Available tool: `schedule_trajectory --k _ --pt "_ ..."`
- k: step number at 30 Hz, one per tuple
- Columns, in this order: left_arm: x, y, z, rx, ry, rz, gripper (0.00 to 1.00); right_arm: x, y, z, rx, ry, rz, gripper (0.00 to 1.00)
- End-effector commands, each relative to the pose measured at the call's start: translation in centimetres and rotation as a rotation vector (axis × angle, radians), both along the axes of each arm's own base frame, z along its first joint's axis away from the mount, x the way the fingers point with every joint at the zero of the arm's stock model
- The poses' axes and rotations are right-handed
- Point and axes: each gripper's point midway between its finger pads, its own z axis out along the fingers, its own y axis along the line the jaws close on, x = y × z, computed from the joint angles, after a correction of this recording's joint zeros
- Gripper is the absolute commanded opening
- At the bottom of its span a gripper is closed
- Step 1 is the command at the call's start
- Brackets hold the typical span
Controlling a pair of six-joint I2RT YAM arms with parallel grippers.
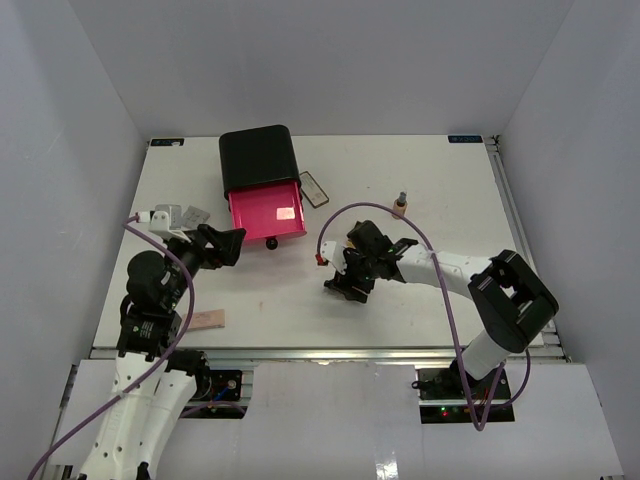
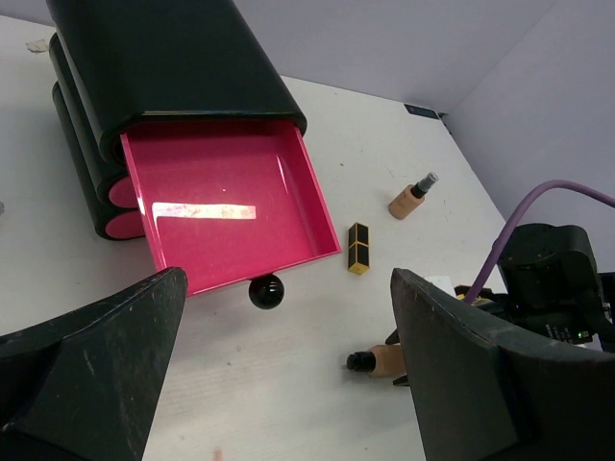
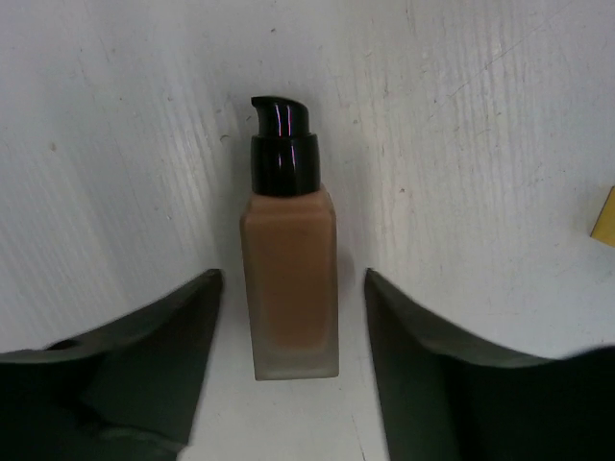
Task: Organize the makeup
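A beige foundation bottle (image 3: 288,279) with a black pump cap lies flat on the white table. My right gripper (image 3: 291,276) is open, one finger on each side of the bottle and not touching it. The same bottle shows in the left wrist view (image 2: 380,361), and the right gripper shows in the top view (image 1: 345,280). A gold-and-black lipstick (image 2: 357,248) lies near the open pink drawer (image 2: 221,206). A second foundation bottle (image 1: 400,204) stands further back. My left gripper (image 2: 288,280) is open and empty, to the left of the drawer's black knob (image 2: 266,291).
The black box (image 1: 258,158) stands at the back centre with its pink drawer (image 1: 266,213) pulled out. A flat compact (image 1: 314,189) lies right of it. A beige-pink pad (image 1: 208,319) lies near the front edge. A small grey palette (image 1: 196,215) lies left of the drawer.
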Motion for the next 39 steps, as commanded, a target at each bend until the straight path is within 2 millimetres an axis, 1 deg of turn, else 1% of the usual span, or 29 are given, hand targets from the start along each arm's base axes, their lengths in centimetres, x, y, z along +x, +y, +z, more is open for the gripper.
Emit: schedule_trajectory --k 1,5,6,7,10,11,13,14,15,17,20,22,25,26,28,30,32,35,39 --pt "0.0 0.5 -0.2 0.011 0.002 0.025 0.98 1.4 1.4 1.2 0.037 -0.048 -0.004 0.50" --pt "-0.1 0.5 -0.1 0.009 -0.001 0.025 0.98 1.3 1.4 1.1 0.033 -0.046 0.015 0.32" --pt "-0.1 0.5 0.0 0.009 -0.003 0.027 0.98 1.1 1.5 1.4 0.038 -0.041 0.029 0.24" --pt "-0.2 0.5 0.0 0.008 -0.004 0.029 0.98 0.8 1.8 2.0 0.054 -0.038 0.056 0.20" --pt "-0.3 0.6 0.0 0.007 -0.005 0.035 0.98 -0.5 2.9 4.8 0.130 -0.021 0.164 0.14" --pt "-0.3 0.7 0.0 0.007 -0.006 0.036 0.98 -0.5 3.1 5.8 0.144 -0.033 0.182 0.13" --pt "-0.3 0.8 0.1 0.006 -0.009 0.041 0.98 -1.2 4.6 9.6 0.228 -0.037 0.261 0.12" --pt "-0.3 0.8 0.1 0.006 -0.009 0.043 0.98 -0.8 5.4 11.7 0.263 -0.061 0.281 0.11" --pt "-0.3 0.8 0.0 0.007 -0.007 0.043 0.98 -0.3 6.4 14.4 0.302 -0.085 0.297 0.11" --pt "-0.3 0.8 0.1 0.007 -0.009 0.047 0.98 -0.2 7.6 17.9 0.348 -0.081 0.326 0.11" --pt "-0.2 1.1 0.0 0.007 -0.009 0.059 0.98 1.0 9.6 21.2 0.406 -0.110 0.342 0.11" --pt "-0.3 1.2 0.1 0.007 -0.011 0.067 0.98 2.7 11.5 24.2 0.453 -0.152 0.328 0.10" --pt "-0.3 1.4 0.2 0.006 -0.016 0.080 0.98 5.0 14.0 26.6 0.483 -0.208 0.287 0.11" --pt "-0.3 1.5 0.2 0.006 -0.016 0.082 0.98 5.8 14.7 27.0 0.482 -0.228 0.269 0.11" --pt "-0.3 1.6 0.2 0.006 -0.018 0.089 0.98 8.5 16.8 27.1 0.459 -0.297 0.207 0.12" --pt "-0.4 1.7 0.2 0.006 -0.019 0.092 0.98 10.6 18.3 26.2 0.429 -0.334 0.166 0.13" --pt "-0.4 1.8 0.2 0.005 -0.019 0.098 0.98 11.9 19.2 24.4 0.386 -0.350 0.127 0.14" --pt "-0.5 1.8 0.2 0.003 -0.022 0.101 0.98 12.8 20.2 22.6 0.360 -0.367 0.108 0.14" --pt "-0.6 1.8 0.3 0.001 -0.026 0.097 0.98 13.2 20.8 20.8 0.330 -0.375 0.104 0.15"
